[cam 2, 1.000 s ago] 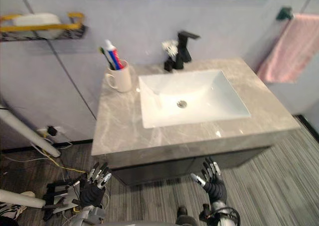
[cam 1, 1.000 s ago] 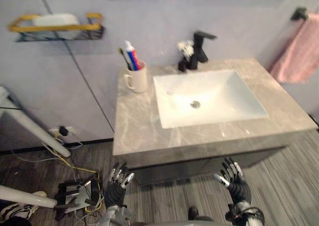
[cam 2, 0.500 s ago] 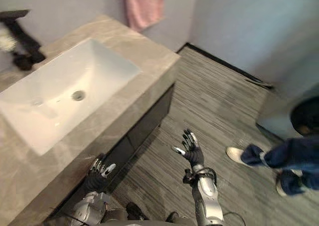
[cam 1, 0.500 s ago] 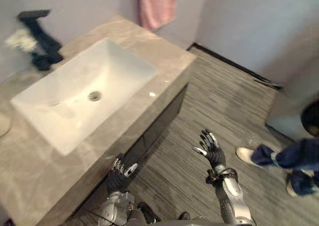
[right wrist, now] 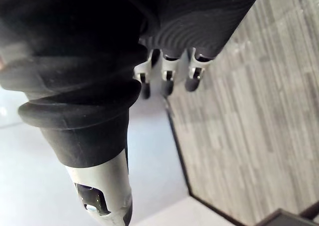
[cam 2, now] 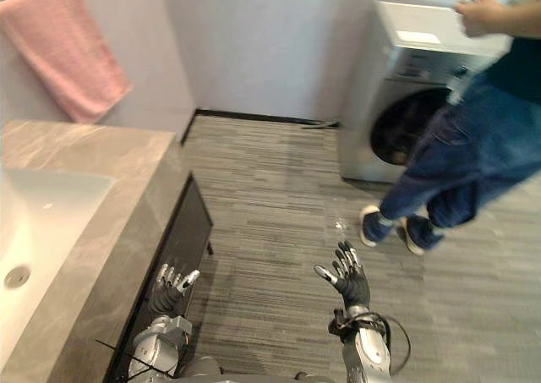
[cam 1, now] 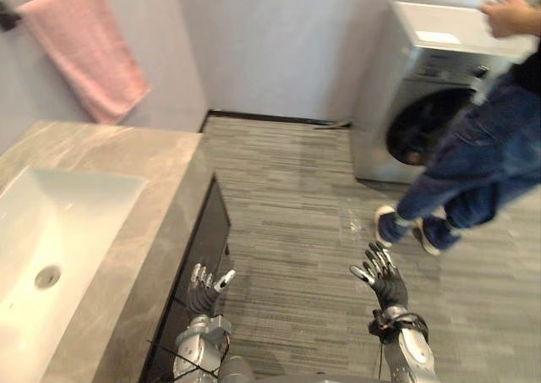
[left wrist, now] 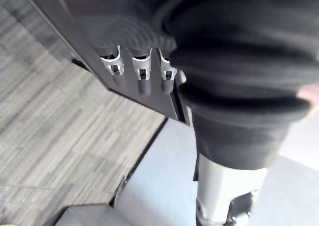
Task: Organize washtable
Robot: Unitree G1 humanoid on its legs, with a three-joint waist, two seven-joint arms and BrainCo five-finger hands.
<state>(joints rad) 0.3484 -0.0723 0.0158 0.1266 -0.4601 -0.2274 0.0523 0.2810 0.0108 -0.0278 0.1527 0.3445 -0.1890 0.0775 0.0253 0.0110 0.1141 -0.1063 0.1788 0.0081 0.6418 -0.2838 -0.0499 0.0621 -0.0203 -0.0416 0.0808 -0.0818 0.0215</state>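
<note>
Left hand (cam 1: 205,286) hangs low with its fingers (left wrist: 142,76) straight and slightly spread, holding nothing, just beside the dark cabinet (cam 1: 201,239) front under the washtable (cam 1: 127,155). Right hand (cam 1: 385,280) is raised over the floor (cam 1: 296,197), well apart from the washtable. Its palm is relaxed, its fingers (right wrist: 167,79) are fanned out, and it too holds nothing.

The washtable takes up the robot's left side, a grey marbled top with its edge running toward the far wall. Set into the top is a white sink (cam 1: 84,201). Its basin shows a round drain (cam 1: 47,276) in the bottom, and I can make out no loose items in the part that shows. A pink towel (cam 1: 84,49) hangs on the wall above the far end of the top.

Across the grey plank floor, against the far wall on the right, stands a white washer (cam 1: 423,70) with a dark round door (cam 1: 417,131). What it holds inside cannot be told.

A person (cam 1: 473,155) in blue jeans and pale shoes (cam 1: 387,225) stands beside the washer. One of the person's hands (cam 1: 507,9) is lifted above its top, near a small pale thing too unclear to name.
</note>
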